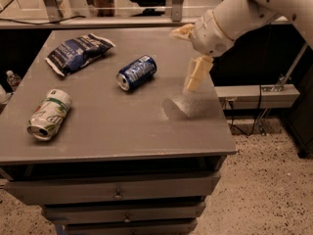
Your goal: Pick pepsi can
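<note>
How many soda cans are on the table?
2. The pepsi can lies on its side in the middle of the table; the white-and-green can lies sideways near its front-left edge. The gripper hangs above the right side, touching neither.
</note>
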Motion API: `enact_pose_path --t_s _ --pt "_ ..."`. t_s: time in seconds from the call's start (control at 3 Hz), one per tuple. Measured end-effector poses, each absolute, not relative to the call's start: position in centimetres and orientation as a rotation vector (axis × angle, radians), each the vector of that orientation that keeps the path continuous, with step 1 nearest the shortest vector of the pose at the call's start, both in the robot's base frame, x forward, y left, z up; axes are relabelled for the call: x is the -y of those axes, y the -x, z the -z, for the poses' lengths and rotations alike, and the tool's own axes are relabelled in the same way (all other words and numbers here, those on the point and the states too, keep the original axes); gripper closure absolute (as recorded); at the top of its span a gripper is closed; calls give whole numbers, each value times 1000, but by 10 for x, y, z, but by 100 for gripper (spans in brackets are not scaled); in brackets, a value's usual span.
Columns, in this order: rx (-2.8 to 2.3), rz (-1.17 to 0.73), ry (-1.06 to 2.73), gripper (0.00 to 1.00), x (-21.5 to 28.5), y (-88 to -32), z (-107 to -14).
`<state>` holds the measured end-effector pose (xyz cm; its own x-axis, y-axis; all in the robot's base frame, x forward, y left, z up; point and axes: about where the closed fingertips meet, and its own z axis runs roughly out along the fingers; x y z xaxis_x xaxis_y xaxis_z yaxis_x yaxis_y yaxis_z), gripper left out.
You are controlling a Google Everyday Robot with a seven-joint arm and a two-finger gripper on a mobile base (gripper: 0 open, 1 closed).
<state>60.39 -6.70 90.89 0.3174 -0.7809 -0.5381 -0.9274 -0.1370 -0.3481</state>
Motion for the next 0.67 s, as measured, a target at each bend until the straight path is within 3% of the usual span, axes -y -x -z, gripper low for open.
enact_pose_path --t_s 0.67 --pt "-1428 -322 1989 0 31 -671 -900"
